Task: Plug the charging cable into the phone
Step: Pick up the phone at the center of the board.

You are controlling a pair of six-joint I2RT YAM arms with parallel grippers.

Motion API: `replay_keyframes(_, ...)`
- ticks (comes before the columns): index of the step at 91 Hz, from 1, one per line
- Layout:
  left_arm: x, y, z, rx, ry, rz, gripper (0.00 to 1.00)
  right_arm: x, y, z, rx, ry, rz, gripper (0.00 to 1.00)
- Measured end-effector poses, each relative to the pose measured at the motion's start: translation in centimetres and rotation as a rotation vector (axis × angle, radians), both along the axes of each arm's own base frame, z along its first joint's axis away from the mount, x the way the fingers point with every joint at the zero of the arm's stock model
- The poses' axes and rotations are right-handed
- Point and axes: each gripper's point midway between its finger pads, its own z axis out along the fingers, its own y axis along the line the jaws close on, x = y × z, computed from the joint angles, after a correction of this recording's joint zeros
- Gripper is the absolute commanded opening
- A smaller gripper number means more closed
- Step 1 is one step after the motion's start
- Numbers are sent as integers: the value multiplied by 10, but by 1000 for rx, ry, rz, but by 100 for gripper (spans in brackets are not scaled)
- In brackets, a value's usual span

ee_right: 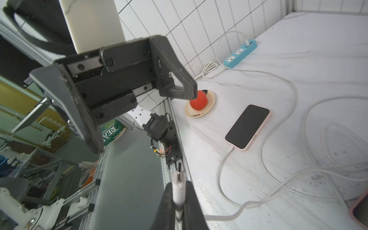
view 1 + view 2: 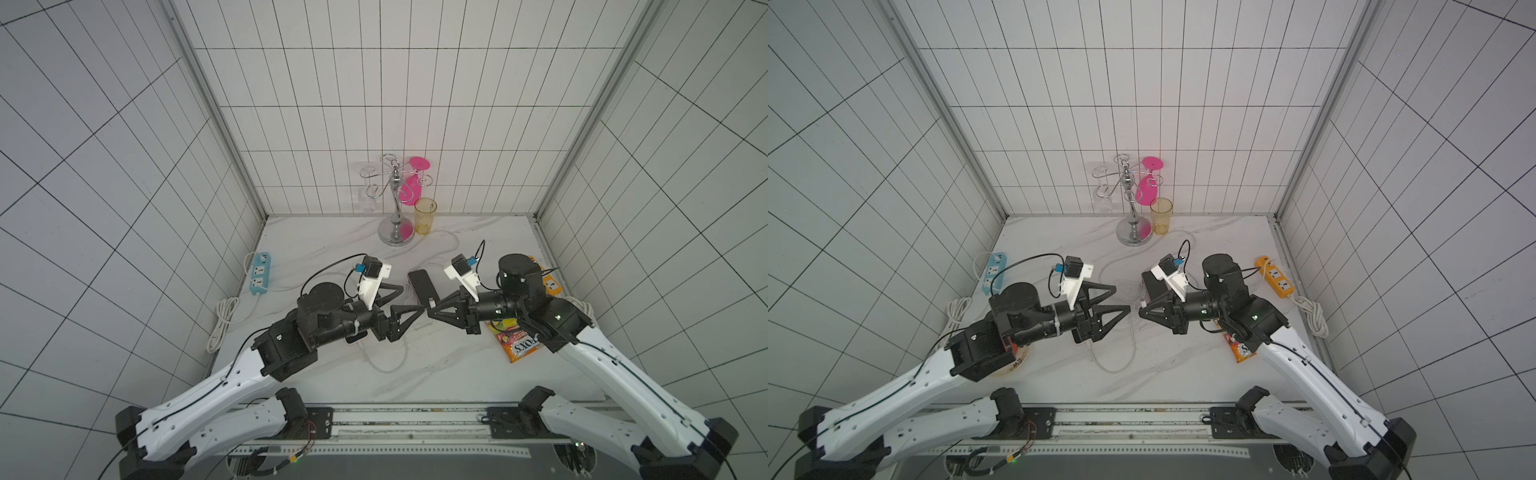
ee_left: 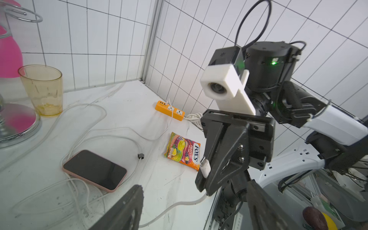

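Carrying step: the right tool is clamped on the white charging-cable plug, metal tip outward; the left tool stands with jaws apart, empty. The pink-cased dark-screened phone lies flat on the white marbled table nearby; next, the tip needs lining up with its port

My left gripper and right gripper sit nearly tip to tip just in front of the phone, leaving me a tight gap. Loops of charging cable lie around the phone. The table is bare toward its front edge; the glass rack and yellow cup crowd the back.
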Motion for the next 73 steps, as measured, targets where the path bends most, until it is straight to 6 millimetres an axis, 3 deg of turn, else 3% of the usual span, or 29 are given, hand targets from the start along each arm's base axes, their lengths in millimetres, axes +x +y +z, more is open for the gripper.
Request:
replay_keyframes(9, 18, 12, -2, -10, 34, 35, 79, -1, 0, -3, -9, 12, 19, 0)
replay_keyframes(17, 52, 27, -11, -30, 129, 148, 83, 6, -3, -5, -18, 19, -11, 0)
replay_keyframes(26, 93, 41, -40, -12, 297, 298, 89, 20, -10, -8, -30, 30, -76, 0)
replay_keyframes(36, 129, 43, -76, 64, 477, 422, 93, 35, -19, -16, -54, 53, -166, 0)
replay_keyframes(55, 183, 19, -119, 216, 697, 533, 92, 41, -32, -50, -133, 145, -263, 0)
replay_keyframes(73, 212, -30, -185, 439, 816, 573, 92, 38, -43, -62, -163, 178, -312, 0)
